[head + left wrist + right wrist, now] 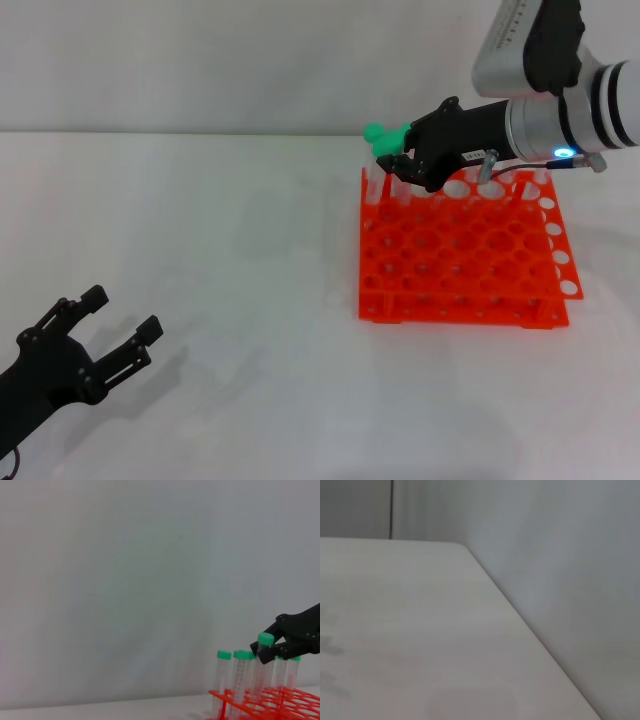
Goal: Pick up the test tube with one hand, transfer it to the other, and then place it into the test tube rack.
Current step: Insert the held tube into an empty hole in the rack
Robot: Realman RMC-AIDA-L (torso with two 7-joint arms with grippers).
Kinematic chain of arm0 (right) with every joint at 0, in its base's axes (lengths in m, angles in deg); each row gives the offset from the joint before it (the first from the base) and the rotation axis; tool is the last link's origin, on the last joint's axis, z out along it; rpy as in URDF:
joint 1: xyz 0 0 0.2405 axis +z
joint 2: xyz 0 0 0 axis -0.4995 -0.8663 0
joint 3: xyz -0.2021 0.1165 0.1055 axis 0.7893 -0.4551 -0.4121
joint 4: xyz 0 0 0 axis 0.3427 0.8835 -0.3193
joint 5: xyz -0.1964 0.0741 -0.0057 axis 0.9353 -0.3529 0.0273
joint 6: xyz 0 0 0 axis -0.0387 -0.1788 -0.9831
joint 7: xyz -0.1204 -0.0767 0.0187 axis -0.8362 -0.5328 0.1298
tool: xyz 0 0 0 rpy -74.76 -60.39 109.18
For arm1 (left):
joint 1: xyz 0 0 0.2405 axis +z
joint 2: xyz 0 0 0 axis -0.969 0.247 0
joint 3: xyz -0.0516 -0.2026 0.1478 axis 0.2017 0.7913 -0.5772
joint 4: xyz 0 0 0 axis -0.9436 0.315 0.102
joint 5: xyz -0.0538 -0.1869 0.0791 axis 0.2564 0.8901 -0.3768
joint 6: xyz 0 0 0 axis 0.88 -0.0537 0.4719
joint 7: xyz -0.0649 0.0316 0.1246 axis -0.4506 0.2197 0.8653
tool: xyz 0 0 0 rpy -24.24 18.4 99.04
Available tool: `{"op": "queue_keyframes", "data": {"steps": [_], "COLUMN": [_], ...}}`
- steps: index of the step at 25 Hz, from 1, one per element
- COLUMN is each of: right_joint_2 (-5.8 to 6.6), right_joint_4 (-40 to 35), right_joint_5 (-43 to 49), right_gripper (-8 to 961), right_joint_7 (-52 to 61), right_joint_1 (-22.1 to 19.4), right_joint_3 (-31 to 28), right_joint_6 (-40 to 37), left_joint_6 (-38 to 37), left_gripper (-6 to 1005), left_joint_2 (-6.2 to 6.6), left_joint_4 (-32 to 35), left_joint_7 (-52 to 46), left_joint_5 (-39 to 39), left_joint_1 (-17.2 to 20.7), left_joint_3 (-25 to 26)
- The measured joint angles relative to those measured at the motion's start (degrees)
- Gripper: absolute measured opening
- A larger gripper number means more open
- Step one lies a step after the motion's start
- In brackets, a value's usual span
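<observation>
Light is bright, even and diffuse from above. In the head view the white desk (220,260) is nearly washed out, and the orange rack (460,260) is vivid, but its holes stay clearly defined. A soft, faint shadow lies beside the left gripper (120,320). A small blue light (563,153) glows on the right arm. The left wrist view is slightly soft against a plain grey wall. The right wrist view is hazy and out of focus.

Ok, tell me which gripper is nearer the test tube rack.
Right. The right gripper is over the test tube rack at its far left corner, shut on the test tube; the left gripper is open, far away.
</observation>
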Motion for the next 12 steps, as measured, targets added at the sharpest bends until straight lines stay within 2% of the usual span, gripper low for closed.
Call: {"op": "queue_keyframes", "data": {"steps": [6,12], "right_joint_2": [-0.06,-0.18], "right_joint_4": [0.0,-0.91], "right_joint_5": [0.81,0.78], "right_gripper": [209,210], "right_joint_7": [0.48,0.37], "right_joint_1": [0.43,-0.85], "right_joint_3": [0.0,-0.97], "right_joint_6": [-0.23,0.15], "left_joint_6": [0.0,0.0], "left_gripper": [893,893], "left_joint_2": [-0.08,-0.09], "left_joint_4": [0.91,1.42], "left_joint_7": [0.0,0.0], "left_joint_5": [-0.15,-0.23], "left_joint_1": [0.3,0.6], "left_joint_3": [-0.01,-0.05]}}
